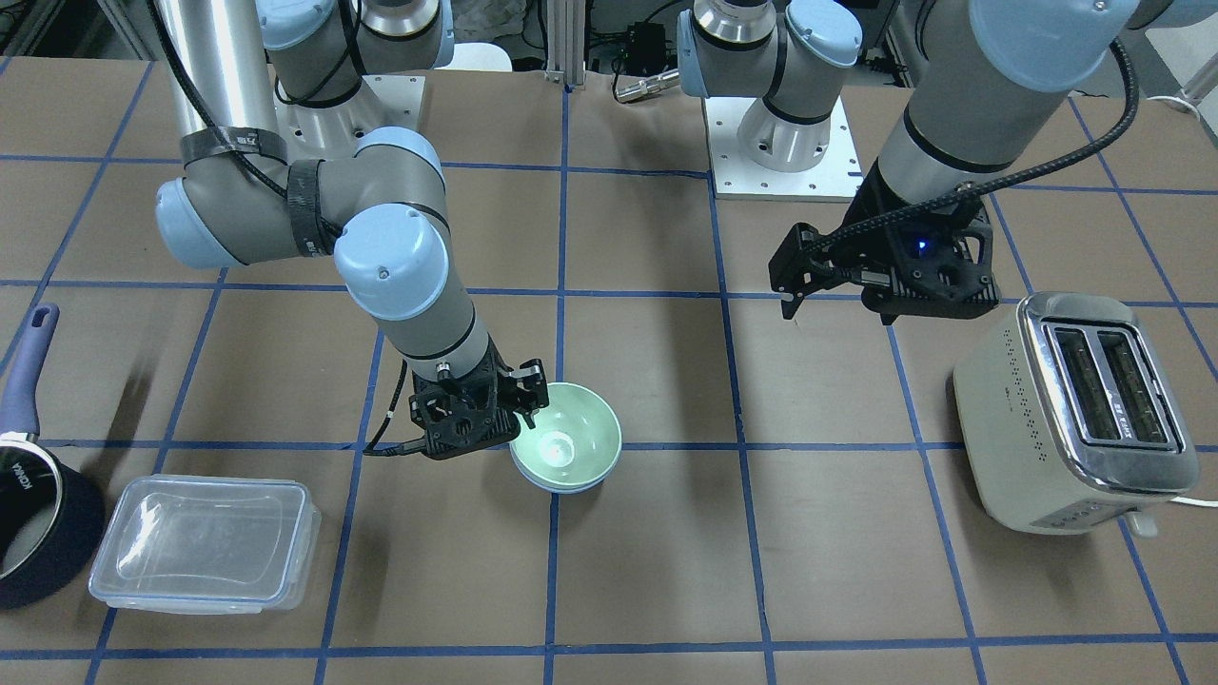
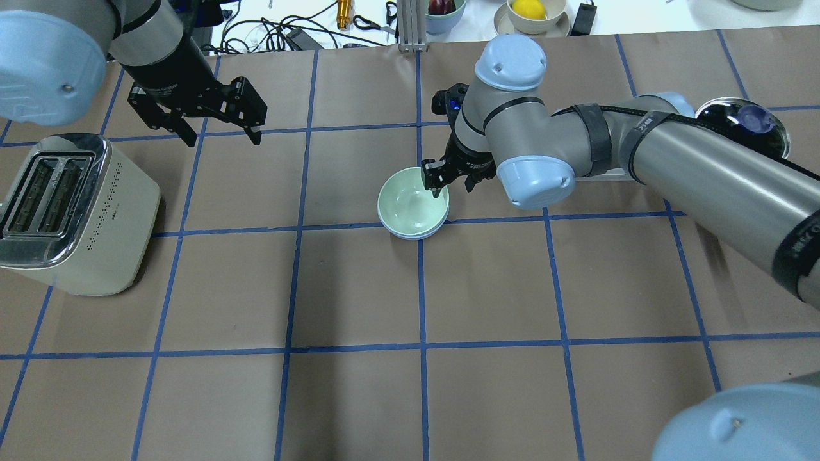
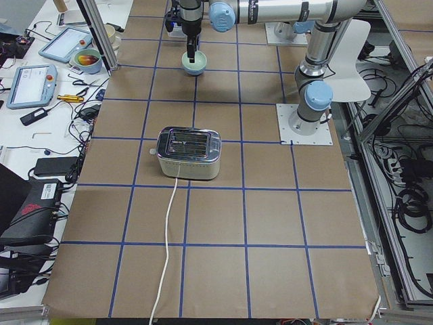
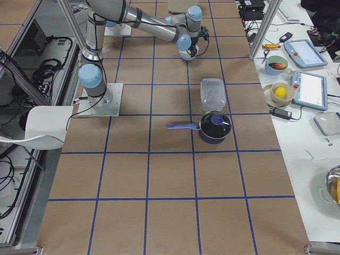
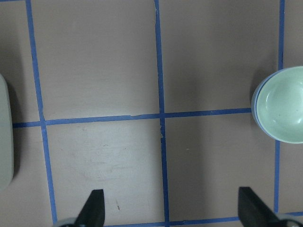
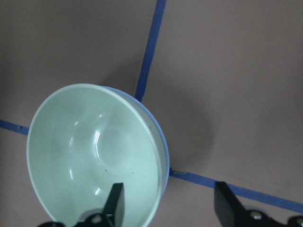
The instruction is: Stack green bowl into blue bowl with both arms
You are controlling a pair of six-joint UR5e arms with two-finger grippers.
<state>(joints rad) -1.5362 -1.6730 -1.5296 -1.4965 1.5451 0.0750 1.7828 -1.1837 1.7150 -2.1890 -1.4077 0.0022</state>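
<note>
The green bowl point(image 1: 566, 442) point(image 2: 410, 205) sits nested inside the blue bowl point(image 1: 561, 487) point(image 2: 418, 235) near the table's middle. Only a thin rim of the blue bowl point(image 6: 161, 142) shows around the green bowl point(image 6: 90, 151). My right gripper point(image 1: 528, 400) point(image 2: 448, 182) point(image 6: 171, 205) is open and straddles the bowls' rim, one finger over the green bowl's inside and one outside. My left gripper point(image 1: 804, 285) point(image 2: 223, 134) point(image 5: 173, 213) is open and empty, raised above the table well away from the bowls. The green bowl point(image 5: 281, 104) shows at the right edge of the left wrist view.
A cream toaster point(image 1: 1075, 409) point(image 2: 70, 211) stands on the left arm's side. A clear lidded container point(image 1: 205, 542) and a dark navy saucepan point(image 1: 38, 504) stand on the right arm's side. The brown table point(image 2: 423, 384) carries blue grid lines.
</note>
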